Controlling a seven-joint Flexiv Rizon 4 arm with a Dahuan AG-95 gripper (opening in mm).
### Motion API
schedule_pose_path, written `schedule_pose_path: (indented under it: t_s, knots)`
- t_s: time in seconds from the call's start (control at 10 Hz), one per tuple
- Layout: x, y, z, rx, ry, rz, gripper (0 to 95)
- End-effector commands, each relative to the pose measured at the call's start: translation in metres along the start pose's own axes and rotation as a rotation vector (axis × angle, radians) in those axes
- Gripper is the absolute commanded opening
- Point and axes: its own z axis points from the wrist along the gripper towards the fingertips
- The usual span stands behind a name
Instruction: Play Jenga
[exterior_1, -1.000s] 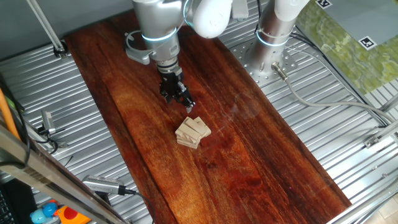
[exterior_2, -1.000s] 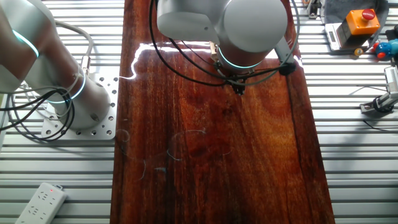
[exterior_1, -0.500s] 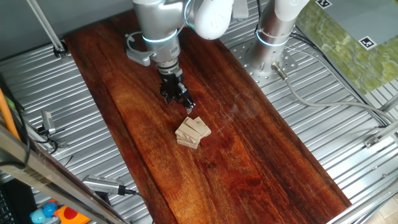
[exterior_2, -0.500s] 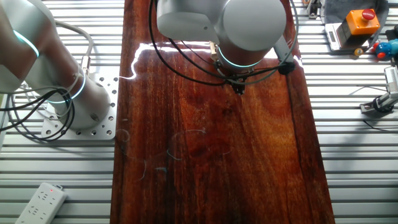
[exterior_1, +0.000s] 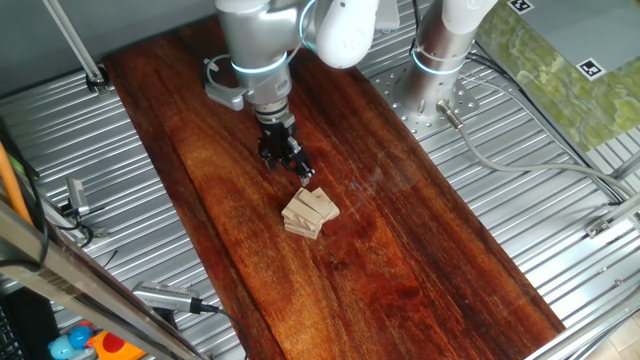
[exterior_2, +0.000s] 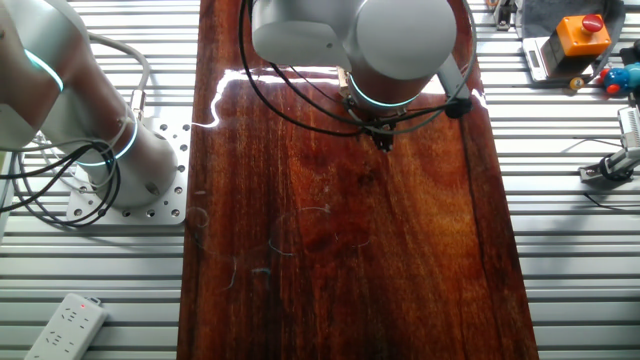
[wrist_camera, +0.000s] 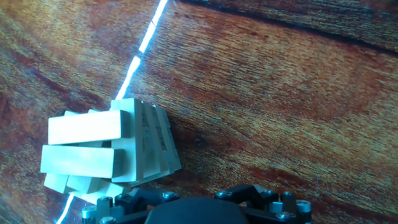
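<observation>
My gripper (exterior_1: 303, 174) hangs just above the dark wood board (exterior_1: 220, 190), its black fingertips pointing down close beside the upper edge of the Jenga stack (exterior_1: 310, 213). From one fixed view I cannot make out whether the tips touch the blocks, and I cannot tell if the fingers are spread or closed; they read as one dark cluster. In the other fixed view my own arm's bulk covers most of the stack, and only a small dark tip of the gripper (exterior_2: 383, 140) pokes out beneath the wrist. Through the hand view, the Jenga stack (wrist_camera: 109, 152) sits at the lower left, pale blocks in crossed layers, slightly skewed, resting on the board (wrist_camera: 280, 106). The fingers themselves show at the bottom edge, spread to either side of the black mounting with its screws.
</observation>
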Motion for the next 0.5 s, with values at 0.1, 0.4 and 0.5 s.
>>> schedule_pose_path:
  t_s: [0.1,0.4,0.5]
  knots:
    - [0.0005,0.0006,0.0033,0.004,-0.005,0.001,95.0]
    - [0.0022,0.0028,0.0081,0.006,-0.014,0.01,95.0]
    - [0.003,0.0031,0.0086,0.007,-0.014,0.013,95.0]
